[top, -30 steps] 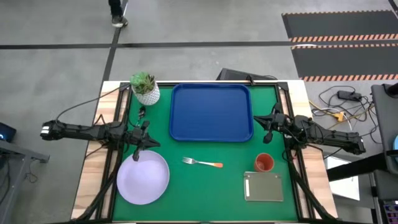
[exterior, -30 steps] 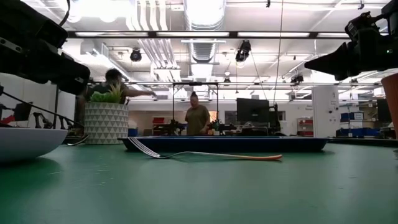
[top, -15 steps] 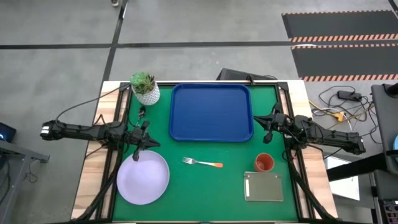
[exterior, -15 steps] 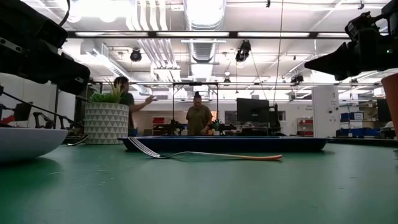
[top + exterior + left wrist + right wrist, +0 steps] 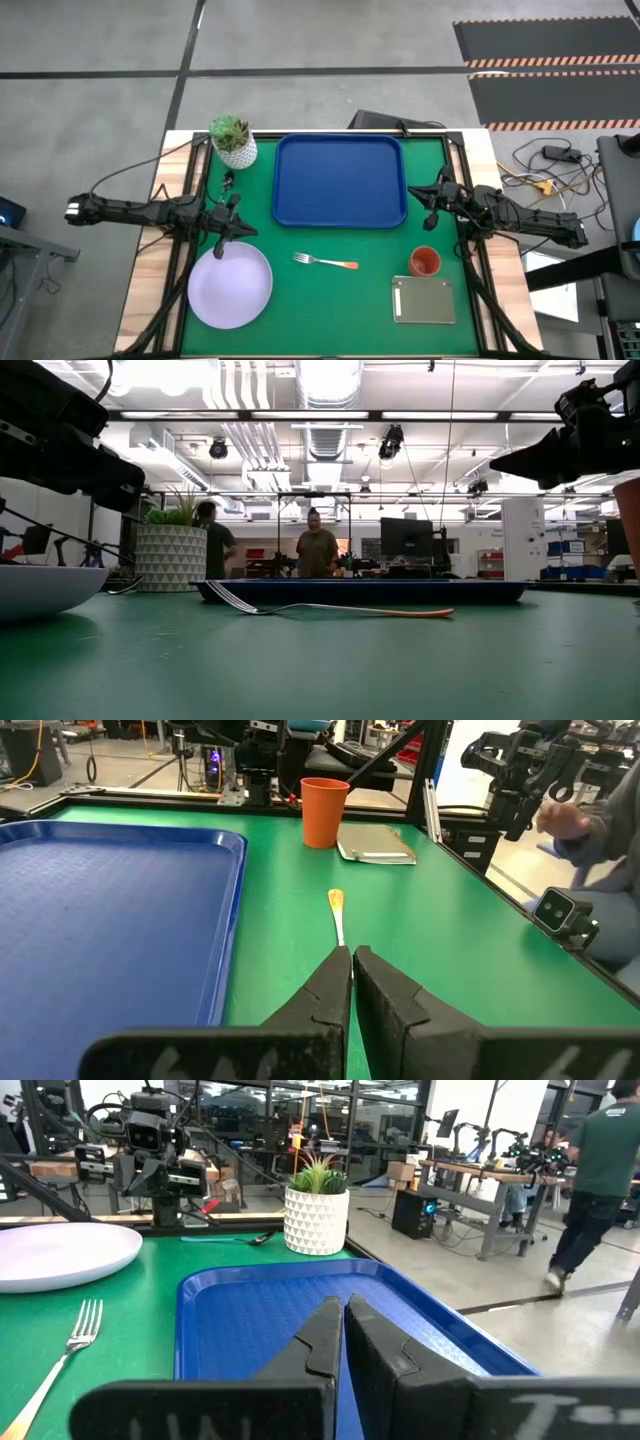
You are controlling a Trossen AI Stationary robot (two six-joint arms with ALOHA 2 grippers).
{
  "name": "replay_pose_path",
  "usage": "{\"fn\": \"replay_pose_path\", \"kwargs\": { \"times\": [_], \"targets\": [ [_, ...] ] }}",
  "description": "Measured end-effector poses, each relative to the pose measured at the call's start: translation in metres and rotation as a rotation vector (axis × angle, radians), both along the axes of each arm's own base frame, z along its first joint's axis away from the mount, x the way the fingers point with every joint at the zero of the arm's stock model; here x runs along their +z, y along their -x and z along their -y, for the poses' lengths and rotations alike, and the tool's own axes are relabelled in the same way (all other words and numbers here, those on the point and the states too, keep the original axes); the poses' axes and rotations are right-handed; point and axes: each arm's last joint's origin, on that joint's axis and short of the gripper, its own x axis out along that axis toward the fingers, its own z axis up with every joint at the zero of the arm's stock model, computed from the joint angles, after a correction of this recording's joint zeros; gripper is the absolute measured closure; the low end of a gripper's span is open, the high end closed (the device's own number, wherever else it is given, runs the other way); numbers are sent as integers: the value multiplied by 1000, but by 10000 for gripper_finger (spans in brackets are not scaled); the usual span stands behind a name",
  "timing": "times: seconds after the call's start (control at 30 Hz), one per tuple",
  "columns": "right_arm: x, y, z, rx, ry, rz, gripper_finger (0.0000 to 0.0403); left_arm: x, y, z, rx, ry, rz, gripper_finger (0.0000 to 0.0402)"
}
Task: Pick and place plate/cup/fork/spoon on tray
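My left gripper (image 5: 231,232) hovers closed at the plate's (image 5: 230,287) far rim; my right gripper (image 5: 432,203), closed, sits beside the tray's (image 5: 339,180) right edge, the cup (image 5: 424,262) near it

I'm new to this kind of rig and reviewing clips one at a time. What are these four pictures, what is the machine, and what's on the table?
Two dark robot arms work at a green table. One camera looks straight down, one sits at table height, and one rides on each wrist. The left gripper hangs at the plate's far edge; the right gripper waits by the tray's right rim. Both have their jaws closed and hold nothing. The tray is bare. The fork, the cup, a grey slab and a potted plant sit on the table; the spoon lies beside the plant.
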Motion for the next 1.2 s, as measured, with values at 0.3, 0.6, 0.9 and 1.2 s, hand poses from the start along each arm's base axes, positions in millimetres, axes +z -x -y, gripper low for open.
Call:
{"fn": "replay_pose_path", "kwargs": {
  "times": [0.3, 0.6, 0.9, 1.2],
  "targets": [
    [0, 0, 0, 0, 0, 0, 394, 0, 0, 0, 0, 0, -1, 402],
    [0, 0, 0, 4, 223, -79, 394, 6, -1, -1, 11, -74, 80, 402],
    [1, 1, 2, -66, 378, -141, 394, 49, 1, -1, 34, -150, 542, 402],
    [2, 0, 1, -33, -78, 48, 394, 69, 11, -1, 54, -130, 769, 402]
  ]
}}
